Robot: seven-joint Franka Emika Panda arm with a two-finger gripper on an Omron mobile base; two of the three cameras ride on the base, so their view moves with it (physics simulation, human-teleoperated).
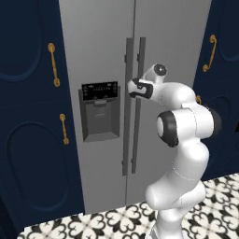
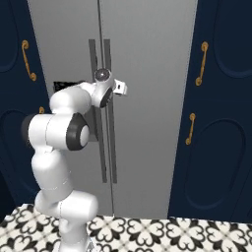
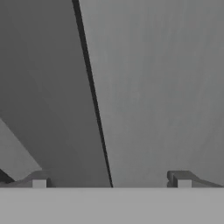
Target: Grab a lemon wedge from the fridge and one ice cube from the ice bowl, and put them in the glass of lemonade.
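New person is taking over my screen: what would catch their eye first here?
The tall grey fridge fills the middle, both doors shut, with a dark dispenser panel on its left door. The white arm reaches up to the bar handles at the door seam, its gripper open against the steel. Navy cabinets flank both sides.

Grey steel fridge — navy cabinets, gold handles; black-and-white floor tiles.

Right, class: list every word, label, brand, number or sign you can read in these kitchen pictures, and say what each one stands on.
None can be read.
Dispenser panel on the fridge: small pale marks in rows, too small and blurred to read.
Fridge doors, bar handles and navy cabinets: no text, brand or sign visible.
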